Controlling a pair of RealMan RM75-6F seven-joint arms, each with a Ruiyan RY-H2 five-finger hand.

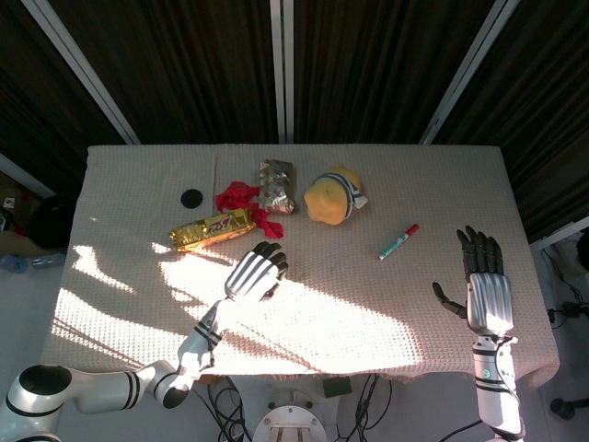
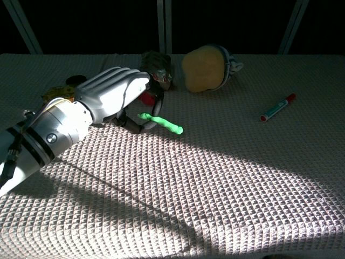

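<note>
The left hand (image 2: 116,94) lies palm down at the centre left of the worktop (image 1: 368,304), its fingers pinching a green stick (image 2: 161,123). The right hand (image 1: 483,281) is released, fingers spread, at the lower right, near a marker (image 1: 398,241).

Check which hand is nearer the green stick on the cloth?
Left. The left hand is right over the green stick, fingers curled at its near end. The right hand is far off, open, to the right of the marker.
</note>
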